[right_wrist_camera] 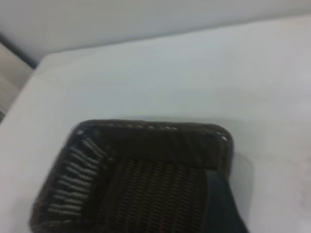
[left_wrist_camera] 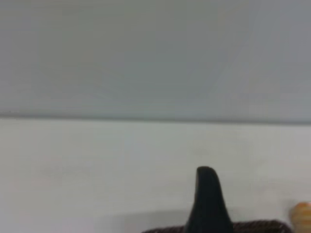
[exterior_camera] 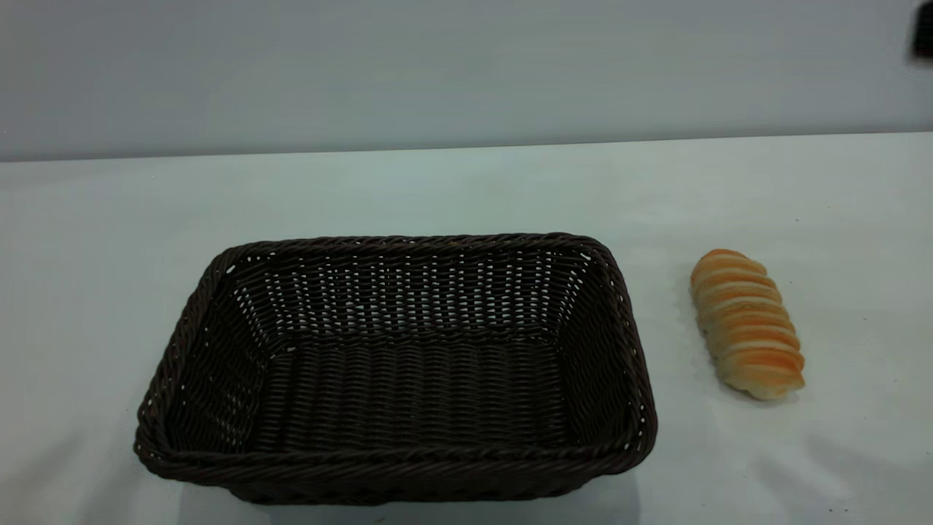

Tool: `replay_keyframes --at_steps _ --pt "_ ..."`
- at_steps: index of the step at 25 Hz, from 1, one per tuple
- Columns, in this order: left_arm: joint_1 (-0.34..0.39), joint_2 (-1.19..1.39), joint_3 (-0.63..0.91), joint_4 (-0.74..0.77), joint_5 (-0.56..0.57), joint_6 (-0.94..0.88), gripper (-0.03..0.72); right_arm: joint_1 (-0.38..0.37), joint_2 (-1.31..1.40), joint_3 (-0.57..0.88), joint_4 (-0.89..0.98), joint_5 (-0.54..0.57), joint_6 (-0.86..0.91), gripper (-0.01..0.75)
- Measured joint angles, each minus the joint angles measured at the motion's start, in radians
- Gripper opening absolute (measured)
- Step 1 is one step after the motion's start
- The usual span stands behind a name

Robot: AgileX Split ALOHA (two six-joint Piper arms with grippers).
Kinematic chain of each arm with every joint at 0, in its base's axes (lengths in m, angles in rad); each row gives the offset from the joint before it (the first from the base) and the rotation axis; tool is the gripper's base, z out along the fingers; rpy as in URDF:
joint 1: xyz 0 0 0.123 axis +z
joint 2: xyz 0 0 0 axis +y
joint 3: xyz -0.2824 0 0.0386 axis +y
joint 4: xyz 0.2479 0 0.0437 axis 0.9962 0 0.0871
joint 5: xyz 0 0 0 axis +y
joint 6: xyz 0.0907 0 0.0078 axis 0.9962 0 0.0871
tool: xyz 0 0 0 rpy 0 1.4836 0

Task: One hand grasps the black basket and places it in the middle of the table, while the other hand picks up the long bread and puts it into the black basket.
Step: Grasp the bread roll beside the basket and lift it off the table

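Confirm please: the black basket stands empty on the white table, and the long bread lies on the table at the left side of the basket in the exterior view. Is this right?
Not quite. The black basket is indeed empty on the table, but the long bread lies at its right side, apart from it, not at the left. The exterior view shows this.

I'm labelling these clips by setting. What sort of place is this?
Probably a lab test bench, not a kitchen: a bare white table against a plain grey wall, holding only a dark wicker basket and a long bread beside it.
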Motion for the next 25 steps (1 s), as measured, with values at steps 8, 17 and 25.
replay_keyframes --at_steps 8,17,25 --pt "0.0 -0.154 0.002 -0.009 0.043 0.012 0.586 0.005 0.422 -0.095 0.073 -0.028 -0.181 0.474" --pt "0.0 -0.203 0.002 -0.024 0.103 0.049 0.586 0.145 0.606 -0.27 -0.121 -0.22 -0.181 0.464" --pt "0.0 -0.231 0.002 -0.107 0.109 0.152 0.586 0.162 0.744 -0.359 -0.199 -0.316 -0.184 0.464"
